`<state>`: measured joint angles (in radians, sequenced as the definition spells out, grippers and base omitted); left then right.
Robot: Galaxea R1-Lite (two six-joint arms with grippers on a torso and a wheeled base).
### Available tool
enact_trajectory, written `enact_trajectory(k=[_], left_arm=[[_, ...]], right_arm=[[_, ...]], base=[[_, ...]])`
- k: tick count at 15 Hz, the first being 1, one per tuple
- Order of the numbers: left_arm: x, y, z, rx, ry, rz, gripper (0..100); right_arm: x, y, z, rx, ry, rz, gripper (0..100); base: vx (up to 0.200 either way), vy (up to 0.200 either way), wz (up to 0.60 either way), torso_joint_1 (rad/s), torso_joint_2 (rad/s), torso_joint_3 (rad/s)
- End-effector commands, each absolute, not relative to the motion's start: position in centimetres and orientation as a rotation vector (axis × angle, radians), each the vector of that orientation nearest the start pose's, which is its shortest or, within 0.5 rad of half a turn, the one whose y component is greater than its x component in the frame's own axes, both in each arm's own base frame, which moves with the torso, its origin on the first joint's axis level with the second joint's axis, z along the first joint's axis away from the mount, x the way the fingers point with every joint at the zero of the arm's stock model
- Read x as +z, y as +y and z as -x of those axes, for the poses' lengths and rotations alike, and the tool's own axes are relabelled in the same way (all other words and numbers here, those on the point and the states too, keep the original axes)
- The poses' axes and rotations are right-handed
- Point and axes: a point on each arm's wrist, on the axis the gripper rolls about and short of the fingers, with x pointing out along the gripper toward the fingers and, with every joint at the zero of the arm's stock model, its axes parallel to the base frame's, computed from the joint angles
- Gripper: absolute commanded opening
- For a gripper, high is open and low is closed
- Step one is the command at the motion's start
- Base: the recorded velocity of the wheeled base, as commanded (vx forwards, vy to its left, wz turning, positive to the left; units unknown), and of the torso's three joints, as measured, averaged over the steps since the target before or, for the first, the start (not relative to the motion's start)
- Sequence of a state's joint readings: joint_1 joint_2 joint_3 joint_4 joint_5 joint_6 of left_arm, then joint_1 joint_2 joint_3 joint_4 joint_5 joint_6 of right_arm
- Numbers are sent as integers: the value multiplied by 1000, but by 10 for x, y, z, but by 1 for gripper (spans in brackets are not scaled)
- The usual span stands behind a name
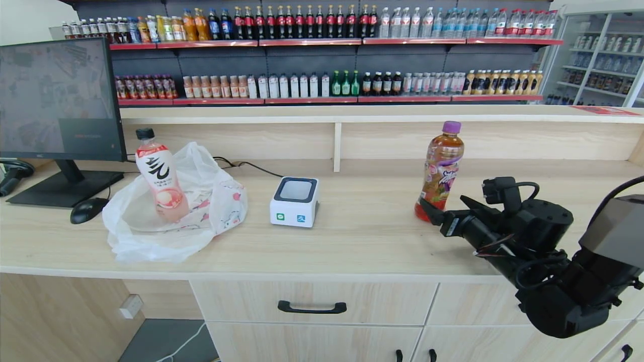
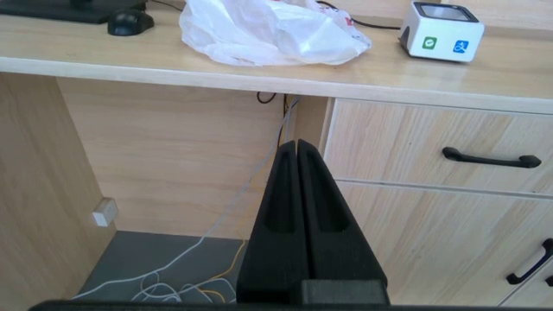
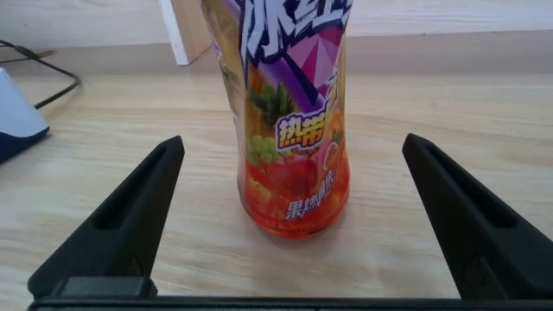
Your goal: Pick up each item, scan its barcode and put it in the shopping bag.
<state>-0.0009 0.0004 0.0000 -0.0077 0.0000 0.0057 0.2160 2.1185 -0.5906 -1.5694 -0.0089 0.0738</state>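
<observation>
On the counter's (image 1: 352, 241) left part, near the front edge: one white plastic bag (image 1: 151, 241), mouth open, lying slack. Contents: one pink bottle (image 1: 161, 181), black cap, upright with a slight lean, standing inside the bag. Counter middle: one small white scanner (image 1: 295, 201), window facing up, just beside the bag and apart from it. Counter right part, toward the back ledge: one orange bottle (image 1: 441, 171), purple cap, upright, well apart from the scanner. Right gripper (image 3: 294, 147): low over the counter at that bottle's foot, claw spread wide with a clear gap to each side of the bottle's lower body, holding nothing; whether the bottle is between the fingers or just ahead of them cannot be told. Left gripper (image 2: 296, 151): below the counter's front edge, before the cabinet, fingers pressed together, holding nothing. Far left corner: monitor (image 1: 58, 95) and mouse (image 1: 88, 210), not task items. Status, as judged: pink bottle counts as bagged; orange bottle not yet grasped, scanned or bagged, so roughly half the work is left, namely close, lift, show to the scanner, carry to the bag.
</observation>
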Motion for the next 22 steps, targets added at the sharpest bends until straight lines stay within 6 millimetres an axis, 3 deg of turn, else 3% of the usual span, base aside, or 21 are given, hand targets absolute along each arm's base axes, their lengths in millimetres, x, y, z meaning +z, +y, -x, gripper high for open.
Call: enact_trajectory(k=[1, 8, 13, 17, 20, 22], left_arm=[[76, 0, 23, -2, -9, -6, 0], [76, 0, 23, -2, -8, -8, 0], [76, 0, 23, -1, -9, -8, 0], [76, 0, 23, 0, -8, -6, 0], [76, 0, 23, 0, -5, -8, 0], [76, 0, 23, 0, -5, -6, 0]], right_arm=[[83, 73, -338, 197, -23, -78, 100], [77, 47, -337, 118, 8, -82, 100], [78, 38, -337, 94, 4, -83, 100], [82, 38, -332, 95, 2, -81, 100], [98, 47, -330, 126, -52, -75, 100], [110, 56, -342, 149, -122, -73, 100]], base=[[0, 0, 0, 0, 0, 0], [0, 0, 0, 0, 0, 0], [0, 0, 0, 0, 0, 0], [0, 0, 0, 0, 0, 0], [0, 0, 0, 0, 0, 0], [0, 0, 0, 0, 0, 0]])
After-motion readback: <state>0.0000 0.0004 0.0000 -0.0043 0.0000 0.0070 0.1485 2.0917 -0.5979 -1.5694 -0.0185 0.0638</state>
